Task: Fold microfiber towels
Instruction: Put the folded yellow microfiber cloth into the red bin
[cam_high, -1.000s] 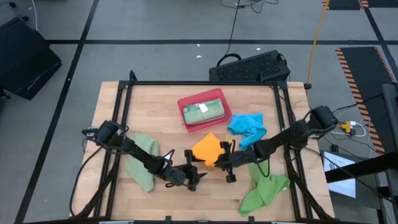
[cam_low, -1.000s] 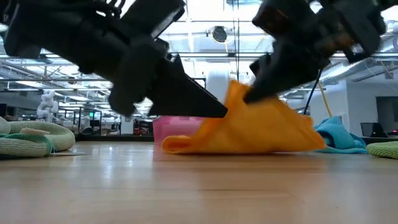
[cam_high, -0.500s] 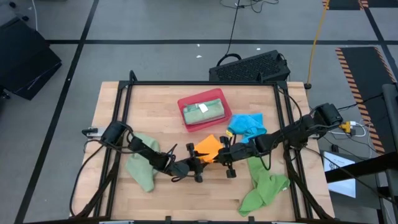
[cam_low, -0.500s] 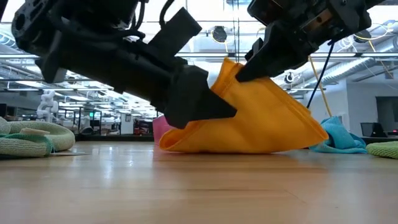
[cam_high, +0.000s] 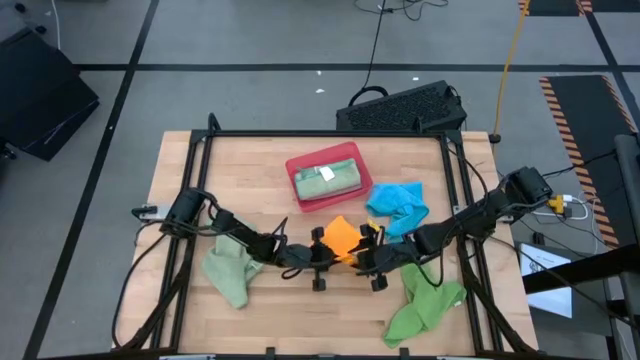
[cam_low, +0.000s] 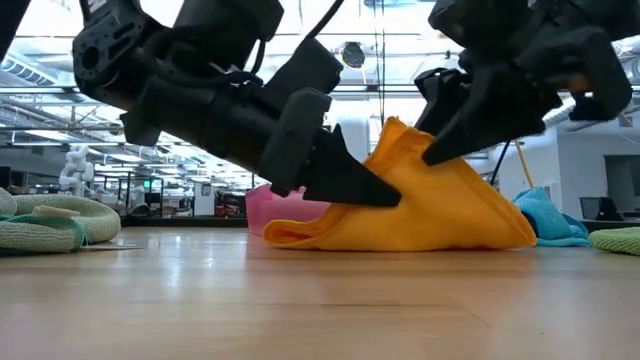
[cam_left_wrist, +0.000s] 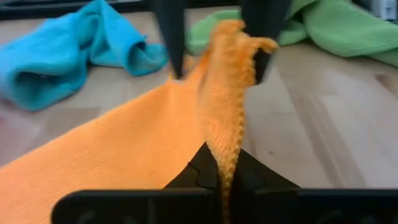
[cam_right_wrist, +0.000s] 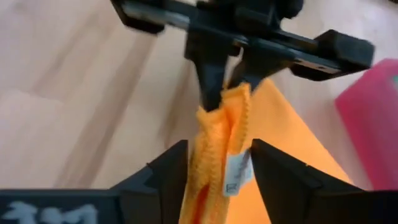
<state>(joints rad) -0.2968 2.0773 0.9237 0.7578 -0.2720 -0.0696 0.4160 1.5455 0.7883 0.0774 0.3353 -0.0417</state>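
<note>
- Left gripper (cam_high: 322, 258) pinched tight on the orange towel (cam_high: 343, 238), fingers closed flat on a gathered edge; in the left wrist view the cloth edge (cam_left_wrist: 225, 124) runs straight down into the clamped finger pair (cam_left_wrist: 221, 177).
- Right gripper (cam_high: 372, 260) sits just beside it on the same towel, fingers (cam_right_wrist: 171, 171) spread apart with the bunched orange edge between them; not squeezing it, cloth hangs loose in the gap.
- Orange towel: near table centre, toward the front, between the two grippers. Lifted into a tent-like peak (cam_low: 395, 130), lower part spread on the wood (cam_low: 420, 215). Fine knit texture, wavy stitched hem, small white label (cam_right_wrist: 233, 177) on the bunched edge.
- Bright blue towel (cam_high: 398, 205) crumpled, just right of the orange one and behind it.
- Bright green towel (cam_high: 428, 300) rumpled at front right, under the right arm.
- Sage green towel (cam_high: 230, 270) loose heap at front left, under the left arm.
- Red tray (cam_high: 296, 174) behind the orange towel, toward table centre-back; folded sage green cloth (cam_high: 340, 178) lies in it, with a pale patch on top that I cannot make out.
- Wooden table (cam_high: 260, 180) light plank top, black frame rails down both sides.
- Low view: both grippers meet at the towel's peak, left one (cam_low: 375, 190) low on the flank, right one (cam_low: 440, 145) higher.
</note>
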